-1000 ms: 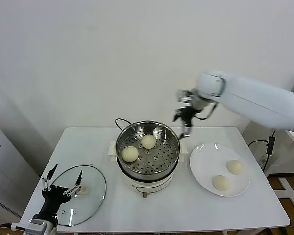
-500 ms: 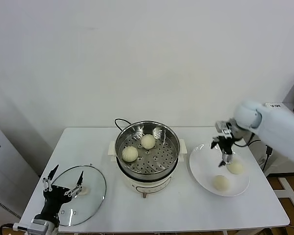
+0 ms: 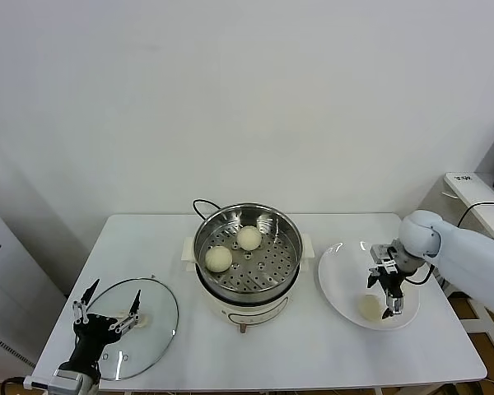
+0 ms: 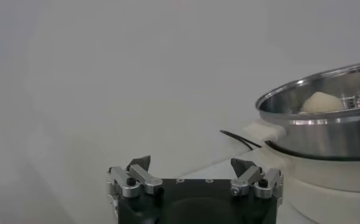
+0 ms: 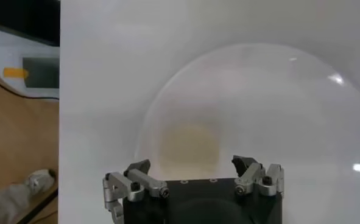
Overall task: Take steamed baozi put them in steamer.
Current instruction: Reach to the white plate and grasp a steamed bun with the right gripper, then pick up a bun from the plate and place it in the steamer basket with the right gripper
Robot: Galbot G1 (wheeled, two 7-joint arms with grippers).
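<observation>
The steel steamer (image 3: 259, 271) stands mid-table and holds two baozi, one at its left (image 3: 219, 258) and one at its back (image 3: 249, 238). On the white plate (image 3: 339, 271) to its right, one baozi (image 3: 367, 306) shows beside my right gripper (image 3: 382, 298); the other is hidden behind that gripper. My right gripper is open and empty, low over the plate. In the right wrist view its fingertips (image 5: 195, 163) stand apart with a blurred baozi (image 5: 189, 143) just ahead on the plate (image 5: 277, 109). My left gripper (image 3: 111, 292) is open and parked over the glass lid.
A round glass lid (image 3: 148, 329) lies at the table's front left. A black cord (image 3: 202, 203) runs behind the steamer. The left wrist view shows the open left gripper (image 4: 192, 163), the steamer (image 4: 326, 131) and a baozi (image 4: 320, 102) in it.
My right arm has swung from beside the steamer's right rim over to the plate and come down close to the buns, still empty. The left arm has not moved.
</observation>
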